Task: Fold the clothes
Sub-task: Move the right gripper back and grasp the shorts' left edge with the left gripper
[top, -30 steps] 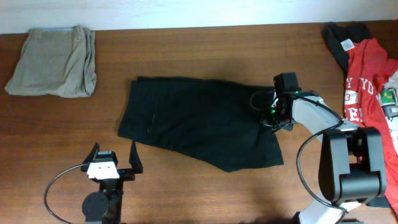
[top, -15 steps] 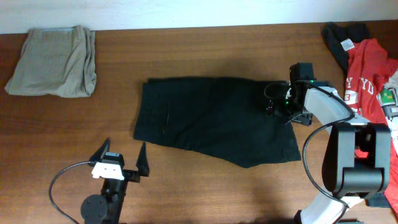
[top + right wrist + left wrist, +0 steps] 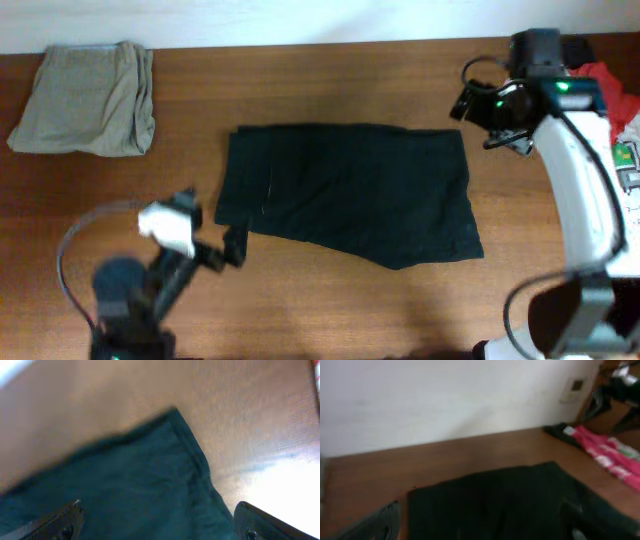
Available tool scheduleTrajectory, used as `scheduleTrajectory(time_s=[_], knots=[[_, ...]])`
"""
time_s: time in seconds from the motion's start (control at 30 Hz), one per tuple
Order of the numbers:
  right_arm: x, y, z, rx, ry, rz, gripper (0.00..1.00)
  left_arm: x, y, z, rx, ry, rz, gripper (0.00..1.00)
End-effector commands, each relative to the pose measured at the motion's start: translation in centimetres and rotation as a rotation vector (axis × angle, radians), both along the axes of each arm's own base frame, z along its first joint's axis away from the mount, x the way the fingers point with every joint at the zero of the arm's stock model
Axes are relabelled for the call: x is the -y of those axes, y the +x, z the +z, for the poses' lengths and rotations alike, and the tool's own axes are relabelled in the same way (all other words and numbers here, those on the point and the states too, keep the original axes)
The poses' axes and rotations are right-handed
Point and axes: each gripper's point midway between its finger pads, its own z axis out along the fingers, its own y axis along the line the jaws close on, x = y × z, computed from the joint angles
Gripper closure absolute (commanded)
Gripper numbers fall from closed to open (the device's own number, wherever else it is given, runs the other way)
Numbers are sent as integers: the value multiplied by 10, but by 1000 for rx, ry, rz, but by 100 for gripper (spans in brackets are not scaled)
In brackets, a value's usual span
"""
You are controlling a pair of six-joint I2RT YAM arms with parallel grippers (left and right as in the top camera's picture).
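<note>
- From overhead, the black shorts [image 3: 350,195] lay spread flat in the middle of the table [image 3: 300,90]; the left gripper [image 3: 211,224], badly blurred, sat just off their lower-left corner; the right gripper [image 3: 485,120] hung near their upper-right corner, apart from the cloth; a folded tan garment [image 3: 85,100] rested at the far left, and a red shirt [image 3: 605,80] showed behind the right arm.
- From the left wrist, the shorts [image 3: 510,500] stretched ahead of the left gripper [image 3: 477,527]; its fingers [image 3: 380,520] stood wide apart at the bottom corners, holding nothing; a red garment [image 3: 605,450] lay far right.
- From the right wrist, a corner of the shorts [image 3: 125,485] lay between and beyond the right gripper [image 3: 157,525]; its fingers [image 3: 65,520] were spread wide and empty; bare wood [image 3: 225,410] lay past the hem.
</note>
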Motion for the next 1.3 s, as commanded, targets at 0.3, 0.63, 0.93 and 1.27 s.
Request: scheduleTrajectory(time_s=[0.3,0.63,0.93,1.27], knots=[[19,-5,6,-6,-73,-100,2,45,105,-44,-646,-28,-210,1],[46,-14,7,-35,-218,-173,1,5,143,-141,-869,148,38,1],[52,-17,8,-39,-252,-191,1,-17,141,-193,-1009,53,-47,1],[52,-17,8,-39,-252,-191,1,-16,129,-253,-1160,57,-77,1]])
